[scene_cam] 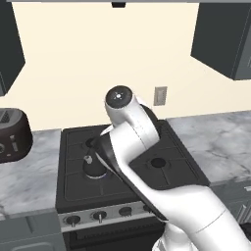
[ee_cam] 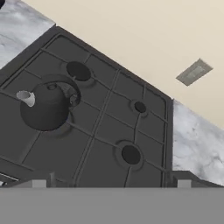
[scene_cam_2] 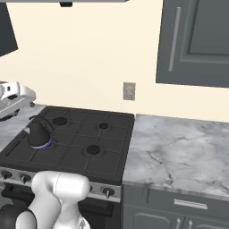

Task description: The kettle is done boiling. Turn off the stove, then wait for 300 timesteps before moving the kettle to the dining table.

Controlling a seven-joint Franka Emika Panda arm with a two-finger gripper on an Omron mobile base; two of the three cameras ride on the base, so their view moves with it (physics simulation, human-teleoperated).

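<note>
1. I take the stove as my landmark: a black gas cooktop with dark grates, set between two marble worktops, with a silver front strip of black knobs.
2. The kettle sits on the stove's front left burner, upright, and I can see a ring of blue at its base in the right base view.
3. In the hand view the kettle lies toward the stove's left side, its pale spout tip pointing away from the middle of the stove.
4. My gripper hangs above the stove's front edge, well apart from the kettle; its fingers stand spread wide and grasp nothing.
5. In the left base view my arm's white links cross in front of the stove and partly cover the kettle.
6. A dark brown toaster stands on the worktop left of the stove.
7. A wall outlet sits on the cream wall behind the stove's right rear corner.
</note>
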